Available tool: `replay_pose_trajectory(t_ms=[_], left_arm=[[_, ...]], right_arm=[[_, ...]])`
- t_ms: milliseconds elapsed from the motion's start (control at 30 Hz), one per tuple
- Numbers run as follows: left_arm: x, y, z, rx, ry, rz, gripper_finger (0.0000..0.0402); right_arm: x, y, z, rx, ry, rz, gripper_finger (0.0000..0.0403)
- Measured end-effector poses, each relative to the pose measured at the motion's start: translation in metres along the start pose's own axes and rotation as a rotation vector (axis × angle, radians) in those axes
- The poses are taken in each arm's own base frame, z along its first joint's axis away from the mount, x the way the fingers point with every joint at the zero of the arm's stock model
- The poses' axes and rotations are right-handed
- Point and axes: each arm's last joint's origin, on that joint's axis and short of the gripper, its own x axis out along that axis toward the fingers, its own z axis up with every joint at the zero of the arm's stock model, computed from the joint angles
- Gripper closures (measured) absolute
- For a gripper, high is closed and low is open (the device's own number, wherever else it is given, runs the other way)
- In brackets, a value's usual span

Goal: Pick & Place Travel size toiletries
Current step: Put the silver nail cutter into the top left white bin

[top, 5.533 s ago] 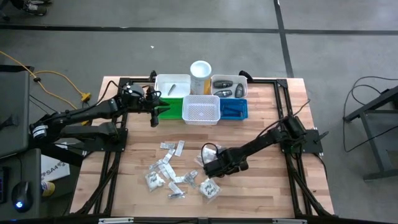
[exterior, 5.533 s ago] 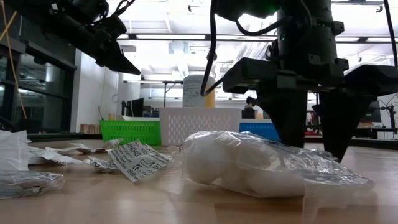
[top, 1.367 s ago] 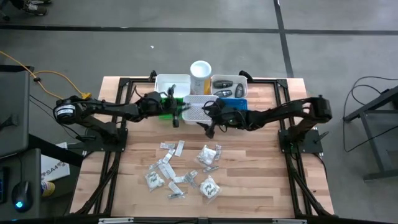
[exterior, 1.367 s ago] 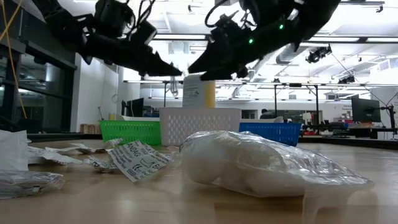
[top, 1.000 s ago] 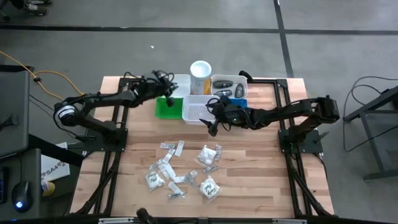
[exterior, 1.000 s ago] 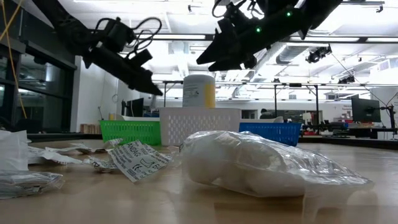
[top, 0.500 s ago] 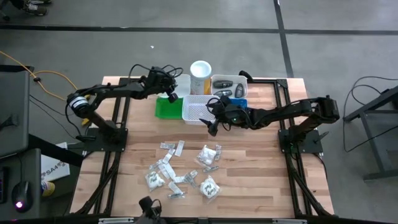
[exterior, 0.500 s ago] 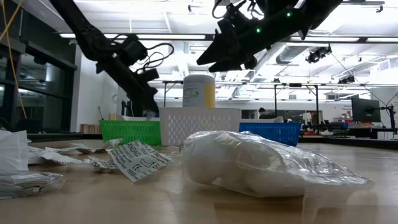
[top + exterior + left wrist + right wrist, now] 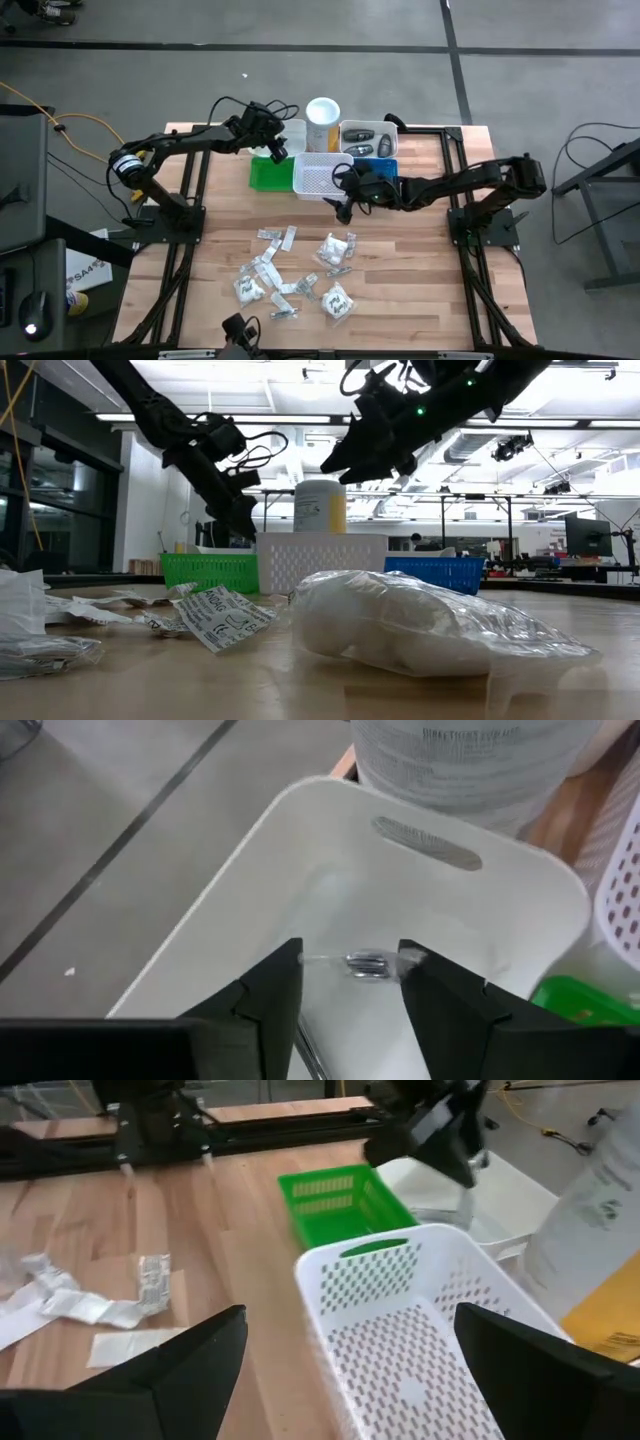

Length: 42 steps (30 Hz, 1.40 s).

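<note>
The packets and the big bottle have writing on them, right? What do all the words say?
No words can be read here.
Printed packet on the table: dark print, too blurred to read.
Tall white-and-yellow cylinder: small lines on its label, too small to read.
The same cylinder in the left wrist view: rows of grey print, blurred.
Packets in the high view: green marks only, too small to read.

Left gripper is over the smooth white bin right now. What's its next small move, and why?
Probably open the left gripper further to let the wrapped item drop into the white bin. Its fingers are open, but an item in clear wrap is still between their tips above the bin floor, so the drop isn't done. More packets wait on the table.
</note>
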Motion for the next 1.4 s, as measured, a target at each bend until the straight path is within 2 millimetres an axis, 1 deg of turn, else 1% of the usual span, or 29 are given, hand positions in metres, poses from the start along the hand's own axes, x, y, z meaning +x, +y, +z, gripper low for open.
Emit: replay_pose_trajectory(t_ms=[133, 267, 367, 467, 533, 667, 833, 900, 1033, 1133, 1300, 1400], left_arm=[[-0.007, 0.002, 0.004, -0.015, -0.012, 0.025, 0.0235], [-0.010, 0.002, 0.003, -0.015, 0.001, 0.024, 0.0234], [-0.010, 0.001, 0.000, -0.012, 0.033, 0.017, 0.0234], [-0.010, 0.001, -0.001, -0.011, 0.046, 0.013, 0.0234], [-0.012, 0.001, -0.001, -0.010, 0.049, 0.013, 0.0234], [-0.024, 0.001, 0.003, -0.016, 0.031, -0.002, 0.0234], [-0.041, 0.001, 0.006, -0.040, 0.018, -0.020, 0.0233], [-0.046, -0.002, 0.008, -0.036, 0.015, -0.039, 0.0233], [-0.053, -0.016, 0.013, -0.012, -0.014, -0.086, 0.0233], [-0.055, -0.029, 0.015, 0.009, -0.019, -0.121, 0.0233], [-0.057, -0.045, 0.015, 0.033, -0.006, -0.165, 0.0233], [-0.058, -0.052, 0.016, 0.045, -0.008, -0.185, 0.0233]], right_arm=[[-0.002, 0.007, -0.004, -0.016, 0.031, 0.018, 0.0054], [-0.005, 0.015, -0.009, -0.015, 0.070, 0.038, 0.0054], [-0.010, 0.024, -0.017, -0.031, 0.143, 0.064, 0.0054], [-0.019, 0.032, -0.024, -0.061, 0.222, 0.097, 0.0054], [-0.024, 0.040, -0.028, -0.076, 0.259, 0.160, 0.0054], [-0.031, 0.051, -0.038, -0.098, 0.354, 0.289, 0.0054], [-0.032, 0.067, -0.056, -0.095, 0.458, 0.354, 0.0054], [-0.032, 0.077, -0.062, -0.117, 0.464, 0.376, 0.0054], [-0.032, 0.096, -0.080, -0.168, 0.503, 0.417, 0.0054], [-0.033, 0.108, -0.086, -0.188, 0.485, 0.449, 0.0054], [-0.031, 0.121, -0.093, -0.198, 0.437, 0.447, 0.0054], [-0.026, 0.126, -0.103, -0.207, 0.443, 0.438, 0.0059]])
